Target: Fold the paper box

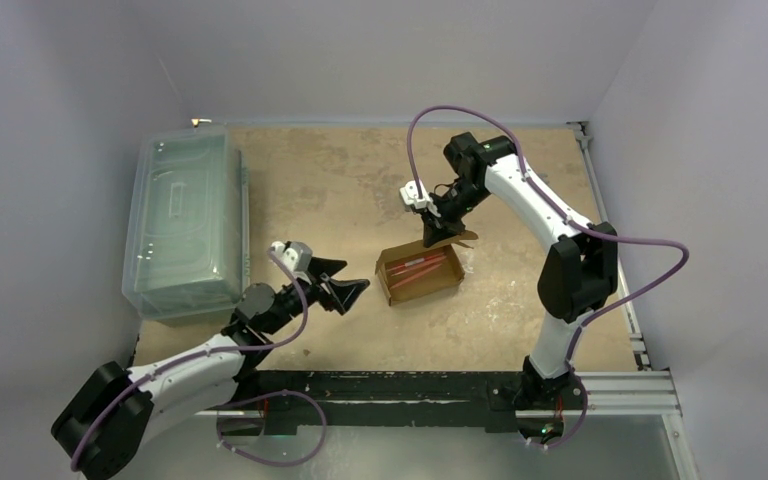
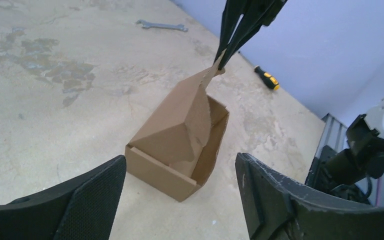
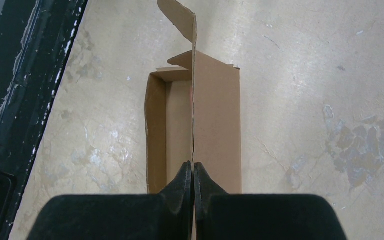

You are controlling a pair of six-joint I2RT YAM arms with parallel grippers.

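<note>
Left gripper (image 1: 356, 276), jaws apart, holds nothing at 9 o'clock of the paper box (image 1: 422, 275). Right gripper (image 3: 193, 172) is clamped on its upright lid flap (image 3: 194, 75) at 12 o'clock. Box rests mid-table (image 1: 340, 180).

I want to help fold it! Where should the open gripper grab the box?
Probably the left end of the raised lid of the paper box, coming from the left gripper: it stands upright, thin, free, facing those open jaws. The right gripper pinches the raised lid.
</note>
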